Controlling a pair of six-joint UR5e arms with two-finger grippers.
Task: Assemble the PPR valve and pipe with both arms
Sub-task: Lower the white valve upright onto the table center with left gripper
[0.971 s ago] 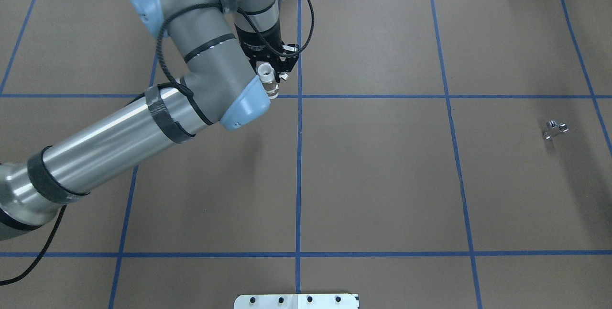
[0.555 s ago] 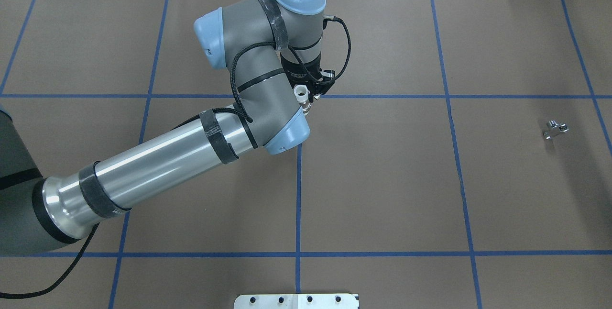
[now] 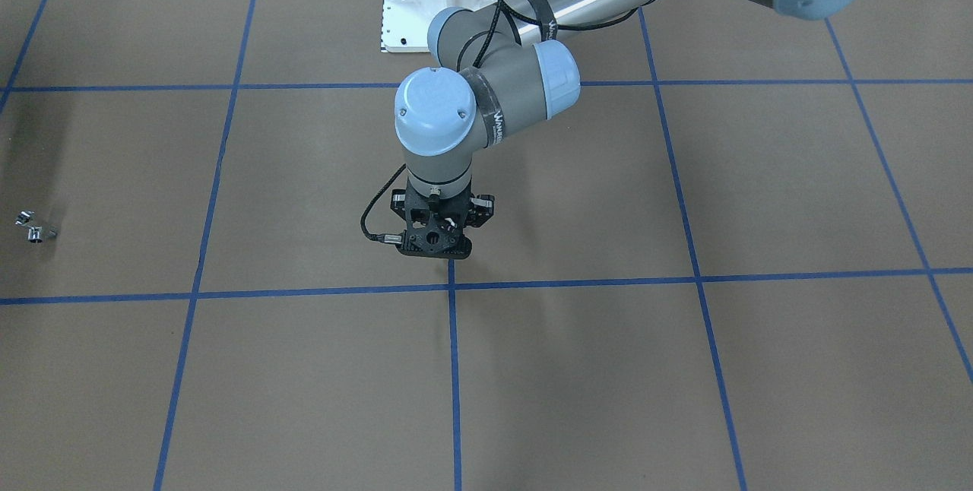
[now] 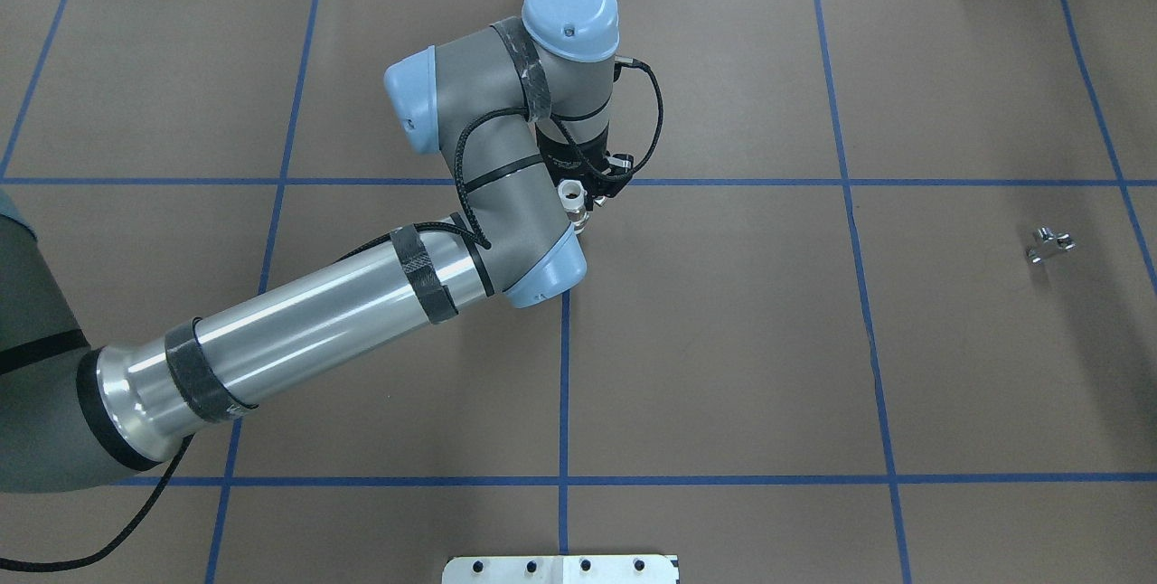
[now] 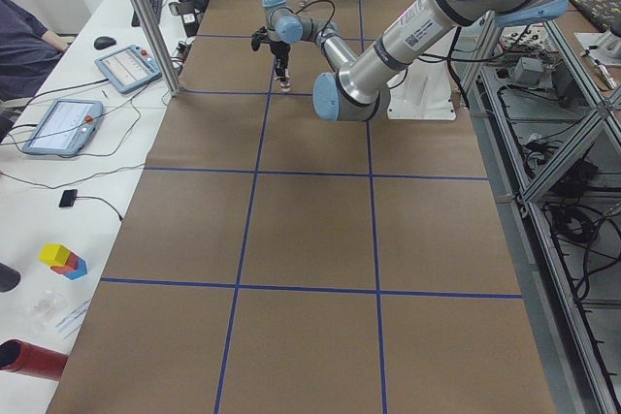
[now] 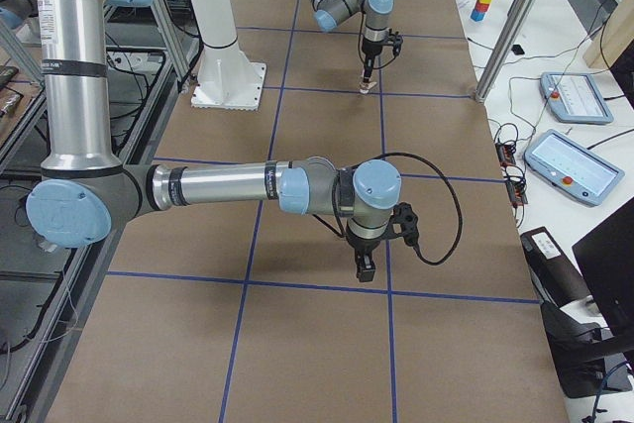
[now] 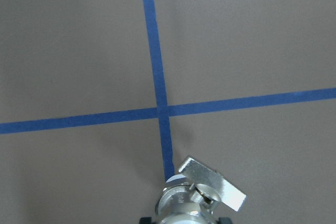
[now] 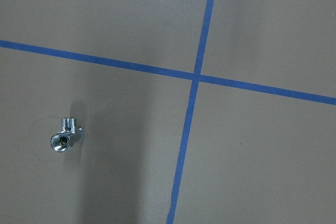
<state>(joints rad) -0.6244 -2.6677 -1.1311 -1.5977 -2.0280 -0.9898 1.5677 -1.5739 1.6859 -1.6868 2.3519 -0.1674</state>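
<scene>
While my left pincer grips the valve near a tape crossing, the pipe lies well to its right.

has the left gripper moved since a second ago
Yes. The left gripper, shut on the PPR valve, moved to the view's right and toward the robot: it was left of the vertical blue tape line, now it is at the tape crossing.
</scene>
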